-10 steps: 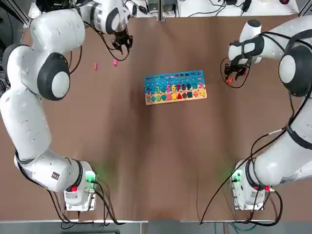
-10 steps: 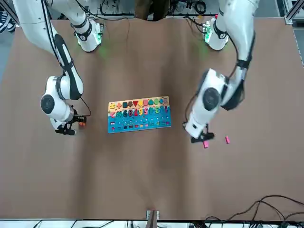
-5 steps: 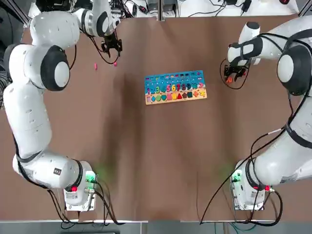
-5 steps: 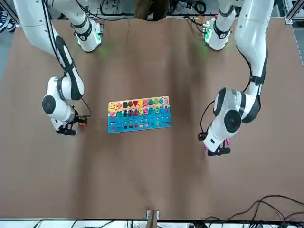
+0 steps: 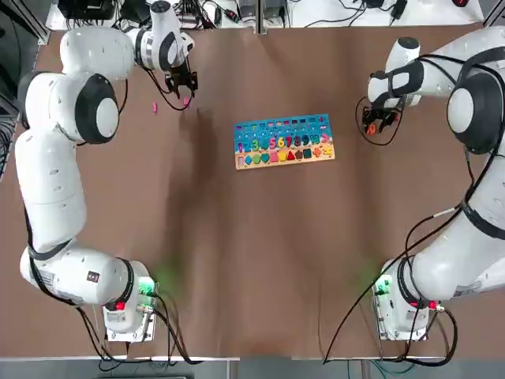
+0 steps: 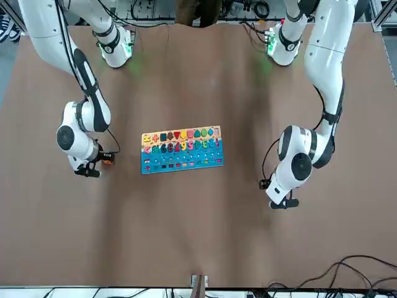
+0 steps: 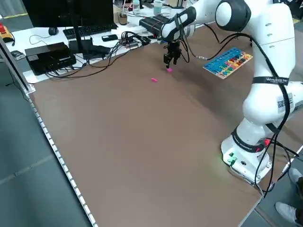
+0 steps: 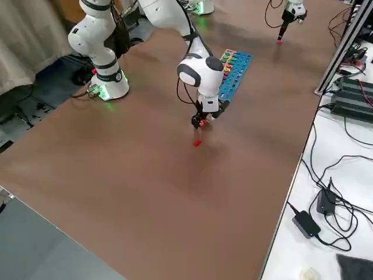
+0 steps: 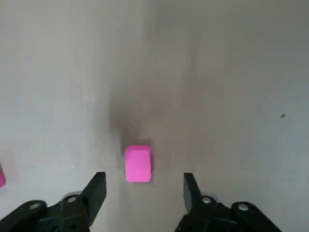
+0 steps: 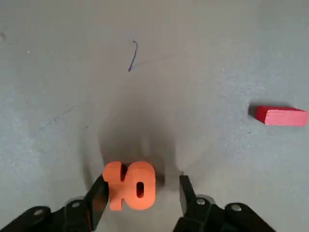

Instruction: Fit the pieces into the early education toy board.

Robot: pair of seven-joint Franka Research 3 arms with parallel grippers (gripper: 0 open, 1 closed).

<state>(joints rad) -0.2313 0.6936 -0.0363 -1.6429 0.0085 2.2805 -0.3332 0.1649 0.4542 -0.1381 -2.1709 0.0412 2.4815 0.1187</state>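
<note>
Top view: left gripper (image 5: 181,84) sits near table's far-left corner, right over 1 pink piece (image 5: 186,100); 2nd pink piece (image 5: 155,106) lies further toward the left edge. Board (image 5: 283,141) at table centre, well apart.

Left wrist view: fingers (image 9: 96,189) spread wide, empty, pink block just ahead btwn them, long axis running away from the gripper.

Right wrist view: right gripper (image 10: 140,193) straddles orange "10" (image 10: 129,185), grip uncertain; red piece (image 10: 281,116) beside it.

White rounded arms (image 5: 55,181), black fingers (image 9: 96,191)
</note>
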